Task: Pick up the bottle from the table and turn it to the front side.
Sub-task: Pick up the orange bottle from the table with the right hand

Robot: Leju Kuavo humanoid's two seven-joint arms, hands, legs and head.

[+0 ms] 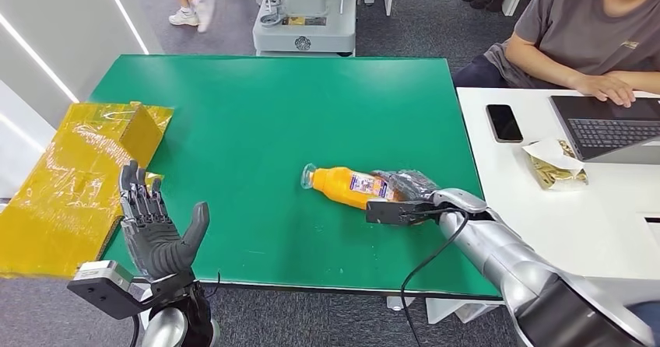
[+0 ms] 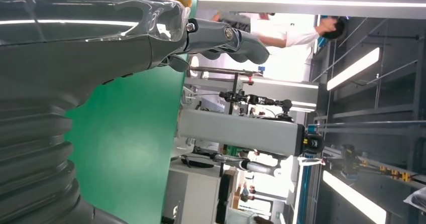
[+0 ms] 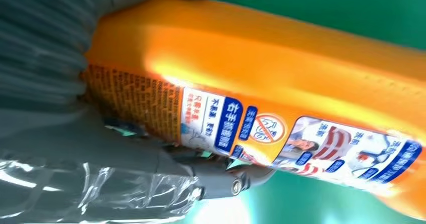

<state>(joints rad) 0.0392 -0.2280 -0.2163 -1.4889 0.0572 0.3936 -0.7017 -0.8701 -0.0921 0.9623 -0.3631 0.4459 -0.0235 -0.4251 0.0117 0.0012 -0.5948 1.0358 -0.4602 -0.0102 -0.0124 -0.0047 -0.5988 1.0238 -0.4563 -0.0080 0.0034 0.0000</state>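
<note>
Item 1: orange plastic bottle w/ clear cap and printed label [image 1: 346, 185]. Lies on its side on the green table top [image 1: 272, 113], right of centre, cap end pointing toward my left. Label w/ blue and white print faces my right wrist cam.

Item 2: my right hand [image 1: 405, 195]. Wrapped round the base end of the bottle, gripping it; fingers sit under the label edge, body of bottle pressed into the palm. Bottle looks to be touching the table; can't tell for sure.

Item 3: my left hand [image 1: 156, 230]. Raised at the near left edge of the table, fingers spread, palm up, holding nothing.

Item 4: yellow flattened cardboard box w/ shiny wrap [image 1: 74, 180]. Hangs over the left edge of the table, just beside my left hand, well apart from the bottle.

Item 5: white desk [image 1: 576, 222] butted to the right of the green table. On it: black phone [image 1: 504, 122], grey laptop [image 1: 611, 127], crinkled gold-and-white packet [image 1: 556, 162]. Person in grey shirt [image 1: 580, 32] seated there, one hand at the laptop.

Item 6: grey machine base [image 1: 305, 16] on the floor beyond the far edge. A 2nd person's feet in white shoes [image 1: 191, 14] near it.

Green surface between bottle and my left hand is bare.
</note>
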